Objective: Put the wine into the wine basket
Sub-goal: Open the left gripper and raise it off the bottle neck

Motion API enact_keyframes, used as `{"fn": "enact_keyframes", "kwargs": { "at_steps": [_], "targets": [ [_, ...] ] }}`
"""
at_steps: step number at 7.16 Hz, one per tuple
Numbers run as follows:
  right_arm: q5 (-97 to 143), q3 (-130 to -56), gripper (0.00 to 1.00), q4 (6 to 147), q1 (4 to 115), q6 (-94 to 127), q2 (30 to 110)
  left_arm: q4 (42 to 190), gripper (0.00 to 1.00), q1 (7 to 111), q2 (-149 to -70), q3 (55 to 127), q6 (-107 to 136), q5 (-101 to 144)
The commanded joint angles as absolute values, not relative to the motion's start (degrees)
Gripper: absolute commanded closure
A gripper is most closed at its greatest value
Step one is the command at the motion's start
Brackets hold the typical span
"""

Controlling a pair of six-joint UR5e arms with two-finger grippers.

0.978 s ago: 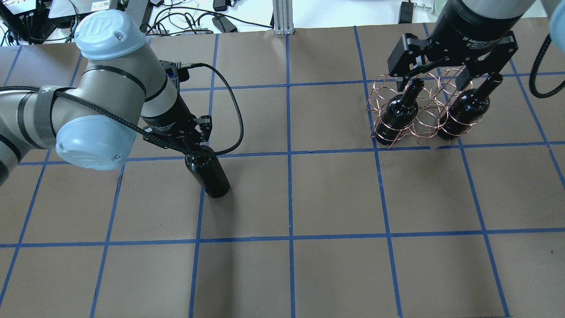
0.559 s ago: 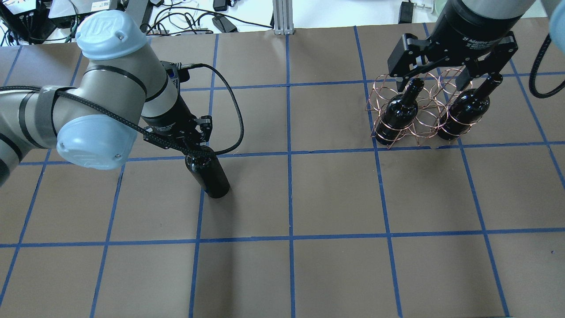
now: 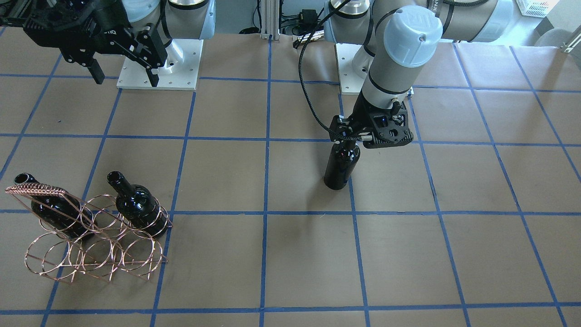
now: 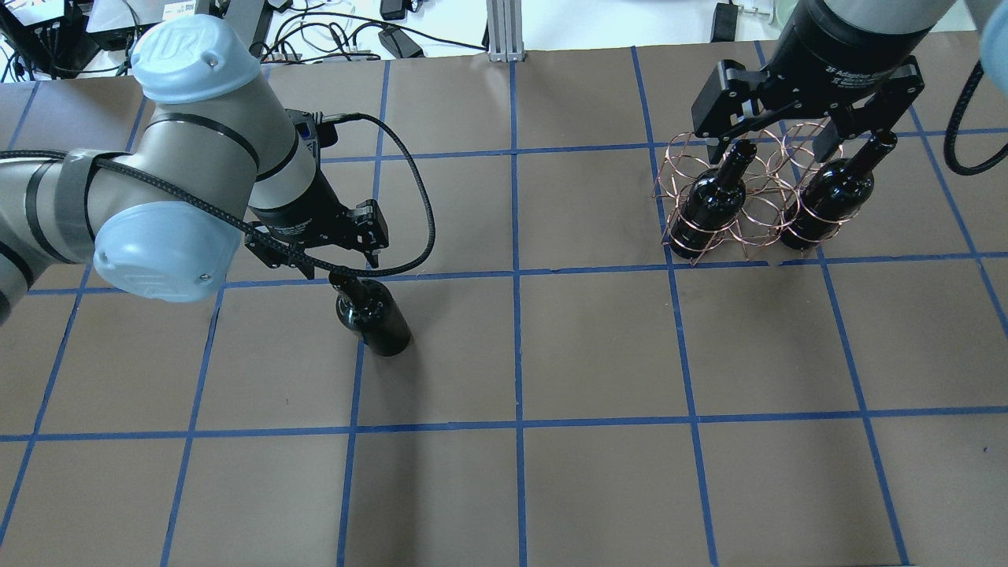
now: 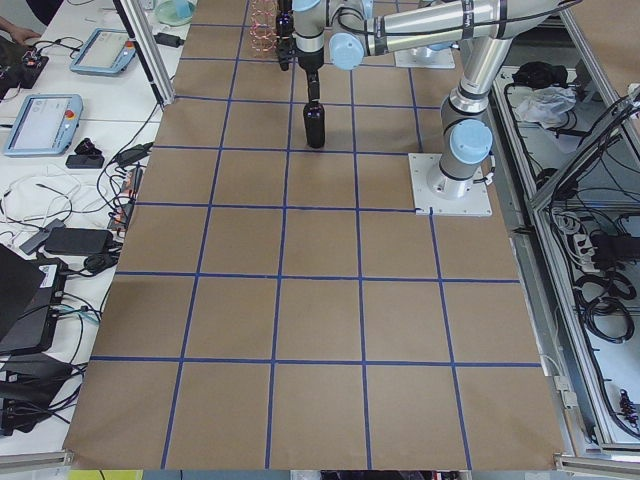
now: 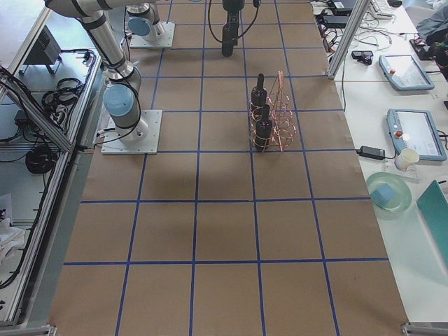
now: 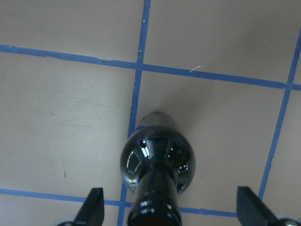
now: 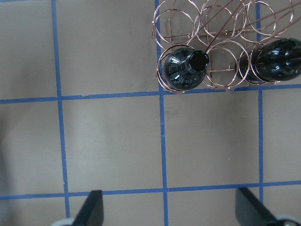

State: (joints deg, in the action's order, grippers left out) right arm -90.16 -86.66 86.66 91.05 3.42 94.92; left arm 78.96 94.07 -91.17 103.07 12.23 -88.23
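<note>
One black wine bottle (image 4: 376,319) stands upright on the brown table, apart from the basket. My left gripper (image 4: 342,268) is open just above its shoulders. In the left wrist view the fingertips (image 7: 93,209) sit wide on either side of the bottle's neck (image 7: 155,197) without touching it. At the far right stands the copper wine basket (image 4: 757,189) with two bottles (image 4: 713,201) (image 4: 836,191) in its rings. My right gripper (image 4: 772,150) hangs open above the basket with nothing in it. In the front view the basket (image 3: 91,254) is at lower left.
Blue tape lines (image 4: 516,276) divide the brown table into squares. Cables and devices (image 4: 339,35) lie along the far edge. The arms' white base plates (image 3: 159,63) sit at the robot's side. Side benches hold tablets (image 6: 413,129) and a cup.
My left gripper's fingers have spread apart off the bottle's neck and risen slightly, leaving the bottle standing by itself. The right arm and the basket have not moved.
</note>
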Motion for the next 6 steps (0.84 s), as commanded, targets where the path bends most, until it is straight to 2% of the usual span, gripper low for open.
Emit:
{"fn": "enact_keyframes", "kwargs": {
  "at_steps": [1, 4, 6],
  "targets": [
    [-90.17, -86.66, 0.0, 86.75, 91.05, 3.52, 94.92, 85.42, 0.0, 93.52, -91.05, 96.01, 12.31, -88.42],
    [-90.18, -86.66, 0.0, 86.75, 91.05, 3.43, 94.92, 90.34, 0.0, 87.48, -90.88, 85.28, 6.38, -88.24],
    [-90.0, -86.57, 0.0, 86.84, 91.14, 3.95, 95.01, 90.79, 0.0, 77.75, -91.14, 84.02, -6.11, -88.42]
  ]
}}
